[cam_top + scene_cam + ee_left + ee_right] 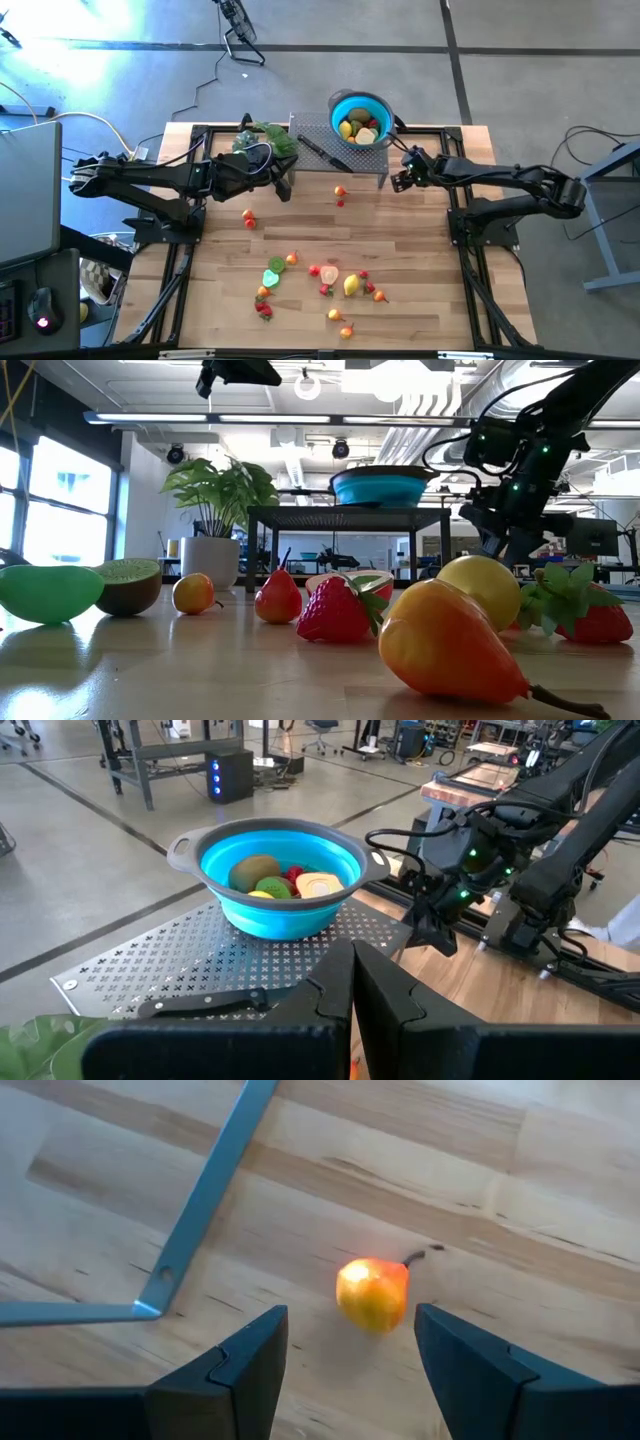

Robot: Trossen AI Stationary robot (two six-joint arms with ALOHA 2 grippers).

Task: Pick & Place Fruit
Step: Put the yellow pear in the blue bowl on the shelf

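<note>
Fruit (340, 285) remains largely unplaced: about a dozen pieces lie scattered across the lower centre of the high view, four more mid-table. Several already sit in the blue bowl (360, 108) at upper centre, on the perforated rack (355, 158). Right gripper (400, 182), jaws apart and empty, hangs over an orange-yellow piece (372, 1293). Left gripper (285, 188) is closed, holding nothing.
</note>
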